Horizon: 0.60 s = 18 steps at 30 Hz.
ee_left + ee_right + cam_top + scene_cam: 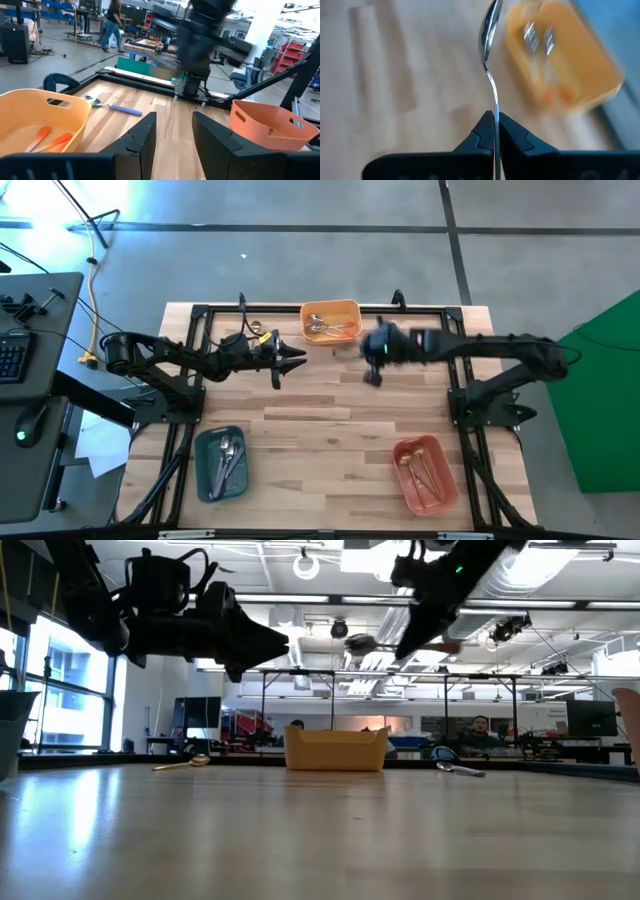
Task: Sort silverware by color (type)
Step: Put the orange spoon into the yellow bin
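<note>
My right gripper [495, 122] is shut on a silver-bowled spoon [490, 30] and hovers over the far middle of the table [372, 370], near the orange tray [330, 320]. That tray holds orange-handled spoons. My left gripper [174, 137] is open and empty, raised above the table to the left of the tray [290, 360]. A lavender-handled spoon [112, 106] lies flat on the wood, and a gold spoon [185, 762] lies near the far left. The teal tray [222, 463] and the pink tray [425, 473] hold more spoons. My right gripper pinches the spoon's slim stem [495, 107] between its two fingers. The spoon runs along the fingers, and its bowl [489, 25] sticks out ahead of the fingertips. It is lifted clear, high above the table, lying roughly level [362, 641].
The black frame rail [320, 308] runs round the table's edges. Bare wood [330, 420] lies in the middle between the trays. People and benches show in the room behind the table [480, 730].
</note>
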Each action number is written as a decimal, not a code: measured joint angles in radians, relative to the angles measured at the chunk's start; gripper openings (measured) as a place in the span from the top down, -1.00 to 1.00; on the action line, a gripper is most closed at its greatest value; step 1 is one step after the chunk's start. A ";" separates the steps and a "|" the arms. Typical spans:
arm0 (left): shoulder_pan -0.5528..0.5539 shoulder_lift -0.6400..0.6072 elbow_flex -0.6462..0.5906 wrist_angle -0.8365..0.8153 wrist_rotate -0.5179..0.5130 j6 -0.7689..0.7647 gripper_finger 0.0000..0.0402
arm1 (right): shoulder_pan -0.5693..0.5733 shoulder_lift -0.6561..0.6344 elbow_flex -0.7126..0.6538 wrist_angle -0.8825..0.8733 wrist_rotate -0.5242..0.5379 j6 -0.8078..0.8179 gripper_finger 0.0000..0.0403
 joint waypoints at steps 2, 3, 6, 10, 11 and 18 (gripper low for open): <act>0.008 0.000 0.000 0.000 0.000 0.000 0.43 | -0.110 0.028 0.000 0.107 -0.084 -0.166 1.00; 0.012 0.000 0.000 0.000 0.001 -0.001 0.43 | -0.158 0.048 0.000 0.156 -0.125 -0.234 1.00; 0.024 0.000 0.000 0.000 0.001 -0.001 0.43 | -0.273 0.125 0.000 0.276 -0.220 -0.397 1.00; 0.037 0.000 0.000 -0.002 0.001 -0.001 0.43 | -0.373 0.261 0.063 0.353 -0.301 -0.522 1.00; 0.041 0.000 0.000 -0.003 0.002 -0.001 0.43 | -0.390 0.299 0.094 0.355 -0.310 -0.544 1.00; 0.070 0.000 0.000 -0.015 0.001 -0.002 0.43 | -0.459 0.553 0.321 0.290 -0.373 -0.623 1.00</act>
